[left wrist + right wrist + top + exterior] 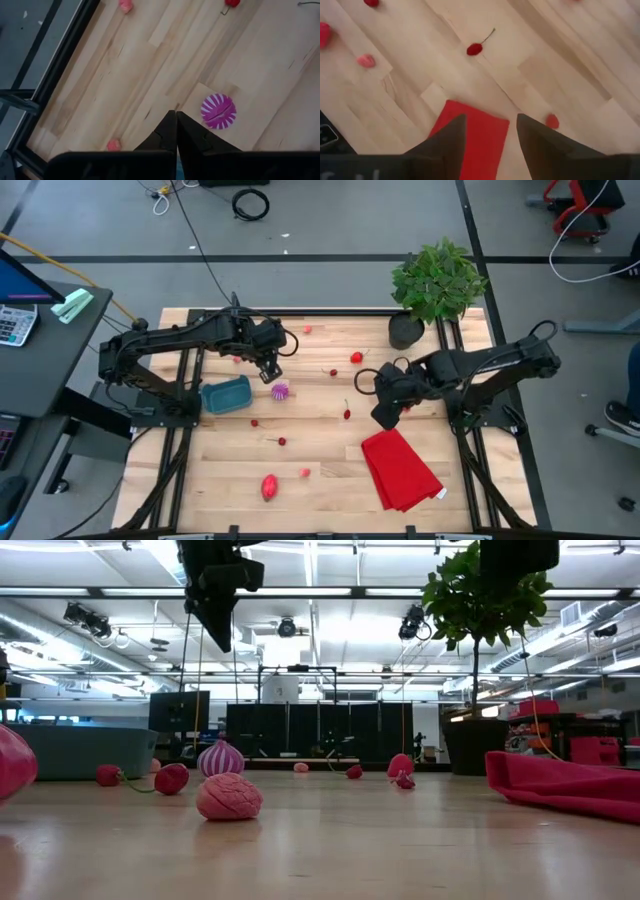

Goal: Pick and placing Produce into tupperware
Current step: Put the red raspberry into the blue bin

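The left end effector point(271, 373) hangs clenched on nothing above the pale wooden plank table point(320, 470), just over the round purple-and-white striped piece point(280, 390). Beside that piece sits the shallow teal-blue plastic tupperware point(227, 395), with nothing visible inside it. The right end effector point(385, 416) hovers with fingers spread apart and empty just past the far edge of the folded red cloth point(400, 470). Small red and pink fruit pieces point(347, 414) lie scattered across the table, and a larger red oval point(269, 486) rests near the front.

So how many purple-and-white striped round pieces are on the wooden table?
1. The purple-and-white striped round piece lies right of the shallow teal plastic container, near the left claw; none other visible.
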You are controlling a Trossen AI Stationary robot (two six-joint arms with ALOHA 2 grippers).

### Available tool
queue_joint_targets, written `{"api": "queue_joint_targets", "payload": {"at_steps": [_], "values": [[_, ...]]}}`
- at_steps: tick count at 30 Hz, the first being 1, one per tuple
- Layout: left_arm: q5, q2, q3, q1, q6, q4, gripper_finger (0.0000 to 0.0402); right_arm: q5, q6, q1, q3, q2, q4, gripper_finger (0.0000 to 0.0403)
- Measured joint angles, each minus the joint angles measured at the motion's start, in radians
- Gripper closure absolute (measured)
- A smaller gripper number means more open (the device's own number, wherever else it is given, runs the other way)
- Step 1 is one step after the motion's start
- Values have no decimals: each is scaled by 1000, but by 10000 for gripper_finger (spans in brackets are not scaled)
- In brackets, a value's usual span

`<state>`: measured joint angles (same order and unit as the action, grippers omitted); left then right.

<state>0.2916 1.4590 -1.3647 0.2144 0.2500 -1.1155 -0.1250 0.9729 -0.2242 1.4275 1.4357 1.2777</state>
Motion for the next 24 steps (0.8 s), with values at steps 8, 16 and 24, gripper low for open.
{"api": "queue_joint_targets", "payload": {"at_steps": [8, 16, 24], "values": [[0, 0, 0, -1, 41, -62, 377, 19, 16, -3, -54, 18, -69, 220], [0, 0, 0, -1, -30, -56, 390, -101, -5, 13, -51, 10, -118, 220], [0, 0, 1, 2, 26, 14, 385, -137, -2, 21, -51, 9, -276, 220]]}}
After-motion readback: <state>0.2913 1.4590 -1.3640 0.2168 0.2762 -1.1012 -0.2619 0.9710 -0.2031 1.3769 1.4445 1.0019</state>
